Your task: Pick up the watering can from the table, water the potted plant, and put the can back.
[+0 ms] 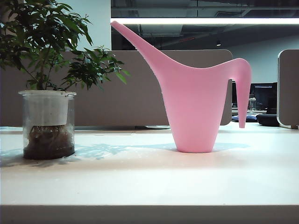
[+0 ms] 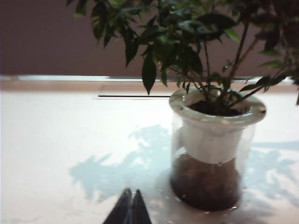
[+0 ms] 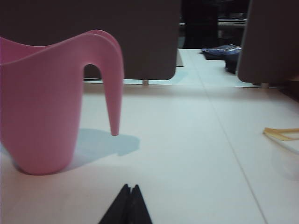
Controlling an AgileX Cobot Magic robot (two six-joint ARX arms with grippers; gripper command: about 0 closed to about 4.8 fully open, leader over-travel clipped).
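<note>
Both fingers pairs rest clenched and empty, raised above the desk's (image 1: 149, 186) near edge: left gripper (image 2: 128, 207) before the plant (image 1: 46, 93), right gripper (image 3: 126, 205) near the can (image 1: 194, 105). Farther back, mid-desk, the can stands upright; smooth, stiff, probably light plastic, best grasped by its curved right-hand handle.

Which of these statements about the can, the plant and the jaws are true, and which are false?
1. The can stands upright on the table. True.
2. The spout points away from the plant. False: it points toward the plant.
3. The right gripper holds the handle. False: its jaws are shut and empty, short of the can.
4. The left gripper is shut, near the plant. True.
5. The plant lies tipped over. False: it stands upright.
</note>
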